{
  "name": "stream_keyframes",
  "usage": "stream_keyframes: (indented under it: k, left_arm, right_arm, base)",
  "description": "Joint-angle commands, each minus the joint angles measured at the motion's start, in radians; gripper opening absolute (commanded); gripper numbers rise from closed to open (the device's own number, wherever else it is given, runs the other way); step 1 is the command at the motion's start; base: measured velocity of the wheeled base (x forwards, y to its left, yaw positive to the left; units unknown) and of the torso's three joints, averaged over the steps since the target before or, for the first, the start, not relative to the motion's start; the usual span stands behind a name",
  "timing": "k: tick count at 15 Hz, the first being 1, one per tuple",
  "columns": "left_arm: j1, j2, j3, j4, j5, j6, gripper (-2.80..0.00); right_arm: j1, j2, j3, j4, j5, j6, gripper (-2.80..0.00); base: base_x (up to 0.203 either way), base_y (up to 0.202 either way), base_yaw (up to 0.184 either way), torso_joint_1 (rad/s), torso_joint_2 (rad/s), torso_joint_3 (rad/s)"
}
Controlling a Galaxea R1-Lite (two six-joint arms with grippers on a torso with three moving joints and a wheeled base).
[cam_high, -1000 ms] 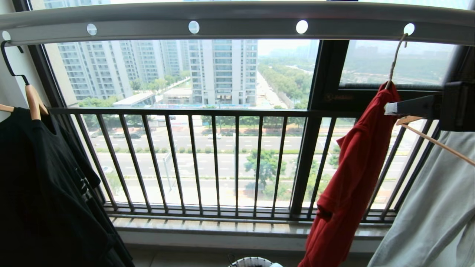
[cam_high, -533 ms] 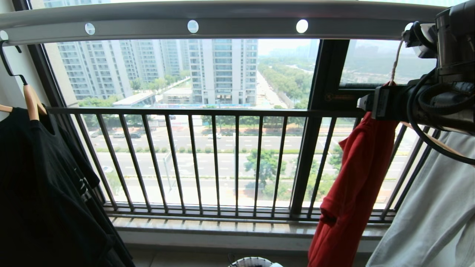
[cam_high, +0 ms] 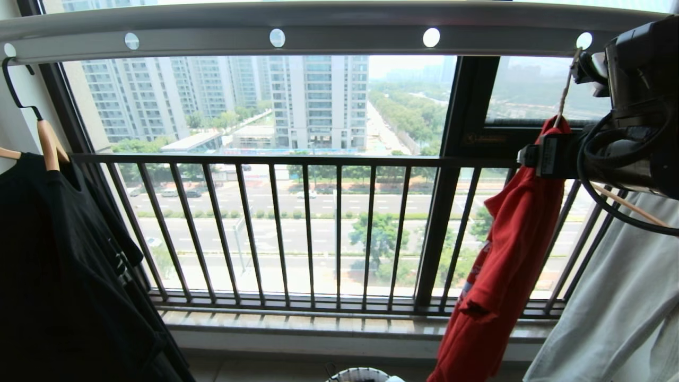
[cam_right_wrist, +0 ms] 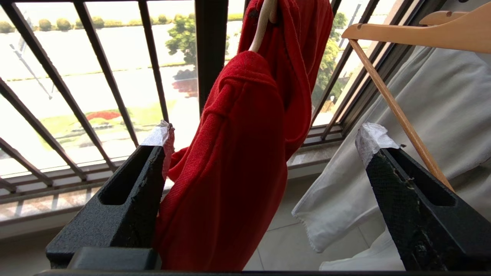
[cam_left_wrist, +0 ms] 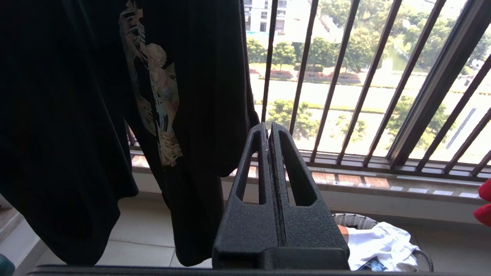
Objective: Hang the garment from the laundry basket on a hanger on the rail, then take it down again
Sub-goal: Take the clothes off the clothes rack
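Straightening step: right gripper [cam_right_wrist: 264, 142] jaws spread around hung garment [cam_right_wrist: 238, 153]; next, likely close on garment to straighten it; left gripper [cam_left_wrist: 270, 134] pressed together

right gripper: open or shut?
Open. In the right wrist view the right gripper has its fingers spread wide, the hanging red T-shirt between them, ungripped.

A wide window [cam_high: 265, 106] fills the far wall, with a dark barred railing [cam_high: 276, 233] across it. Daylight shows tower blocks [cam_high: 318, 101], a road [cam_high: 297, 233] and trees. Below run a stone sill [cam_high: 297, 324] and pale floor tiles [cam_left_wrist: 130, 234].
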Motion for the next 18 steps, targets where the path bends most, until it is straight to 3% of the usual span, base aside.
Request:
stream_keyframes:
  k: [1,4,7,9,13,18]
  left_arm:
    - [0.000,0.001,0.000,-0.001,0.001,0.000,-2.80]
    - [0.000,0.000,0.000,-0.001,0.000,0.000,-2.80]
    - [0.000,0.001,0.000,-0.001,0.001,0.000,-2.80]
    - [0.000,0.000,0.000,-0.001,0.000,-0.001,-2.80]
    - [0.000,0.001,0.000,-0.001,0.000,0.000,-2.80]
    - [0.000,0.000,0.000,-0.001,0.000,0.000,-2.80]
  right_arm:
    - [-0.023,-0.038,-0.001,0.004,0.002,-0.015,0.00]
    - [-0.042,-0.064,-0.004,-0.004,0.055,-0.046,0.00]
    - [-0.115,-0.075,-0.011,-0.092,0.291,-0.082,0.00]
    - [-0.176,-0.047,-0.016,-0.207,0.387,-0.132,0.00]
    - [-0.252,0.035,-0.084,-0.282,0.456,-0.205,0.00]
    - [-0.323,0.110,-0.143,-0.286,0.567,-0.212,0.00]
  base:
    - [0.000,0.000,0.000,0.000,0.00,0.000]
    - [0.000,0.000,0.000,0.000,0.00,0.000]
    - [0.000,0.000,0.000,0.000,0.00,0.000]
    - [0.000,0.000,0.000,0.000,0.00,0.000]
    - [0.000,0.000,0.000,0.000,0.00,0.000]
    - [0.000,0.000,0.000,0.000,0.00,0.000]
